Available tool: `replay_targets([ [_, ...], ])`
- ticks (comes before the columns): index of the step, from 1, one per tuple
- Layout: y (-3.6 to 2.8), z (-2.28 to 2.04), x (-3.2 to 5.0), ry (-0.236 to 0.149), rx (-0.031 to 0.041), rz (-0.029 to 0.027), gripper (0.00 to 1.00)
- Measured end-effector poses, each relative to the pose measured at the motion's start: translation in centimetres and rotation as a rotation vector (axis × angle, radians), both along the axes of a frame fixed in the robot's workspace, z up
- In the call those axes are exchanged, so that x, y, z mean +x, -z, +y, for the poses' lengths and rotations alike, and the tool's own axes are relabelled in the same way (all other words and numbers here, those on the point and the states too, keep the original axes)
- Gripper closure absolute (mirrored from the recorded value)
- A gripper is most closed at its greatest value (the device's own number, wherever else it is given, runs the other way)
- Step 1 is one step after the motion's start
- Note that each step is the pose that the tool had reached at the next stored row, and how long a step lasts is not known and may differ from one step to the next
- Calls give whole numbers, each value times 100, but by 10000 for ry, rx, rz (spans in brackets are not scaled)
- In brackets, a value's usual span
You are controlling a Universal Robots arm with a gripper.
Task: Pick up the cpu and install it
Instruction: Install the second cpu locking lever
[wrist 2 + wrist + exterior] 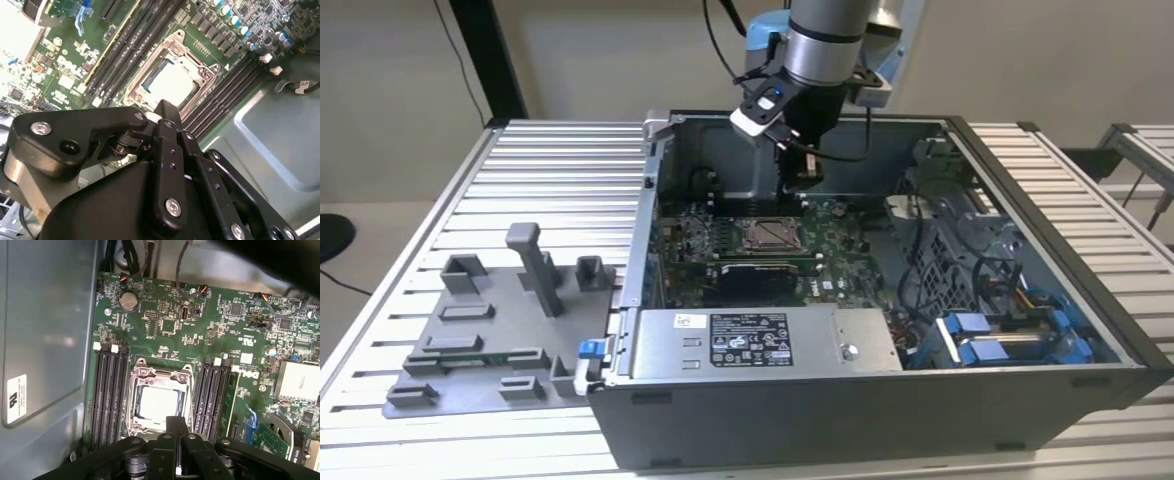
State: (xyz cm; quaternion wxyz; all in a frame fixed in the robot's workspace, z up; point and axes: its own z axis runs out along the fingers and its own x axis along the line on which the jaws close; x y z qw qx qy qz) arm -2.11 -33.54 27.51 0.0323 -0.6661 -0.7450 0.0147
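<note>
Aluminium slats of the ribbed work table carried an open grey metal computer case in the exterior view, with a grey plastic fixture tray of blocks and posts beside it on the exterior view's left. The silver and blue robot arm reached down into the far part of the case, its black gripper hanging above the green motherboard. On that board the metal-framed square socket held a pale square in its middle, the cpu, just in front of the gripper. A grey power supply box with a white label lay along the near side of the case.

In the second wrist view the gripper had its black fingers drawn together with nothing between them, the tip just beside the socket frame. The small flat chip with a silver-white top sat flat inside that frame, black memory slots running on either side.

In the first wrist view the closed gripper hovered at the socket's edge, and the cpu rested inside the frame, apart from the fingertips, between two banks of black slots.
</note>
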Motion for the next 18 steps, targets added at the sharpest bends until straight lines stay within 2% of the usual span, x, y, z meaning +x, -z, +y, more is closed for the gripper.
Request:
replay_targets([
  [3, 1, -48, -2, -1, 2, -1, 100],
  [8, 4, -90, -144, 0, 2, -33, 100],
  [12, 7, -193, -153, 0, 1, -46, 100],
  [14, 21, -230, -171, 2, 1, -62, 100],
  [18, 85, -238, -276, 1, 6, -118, 100],
])
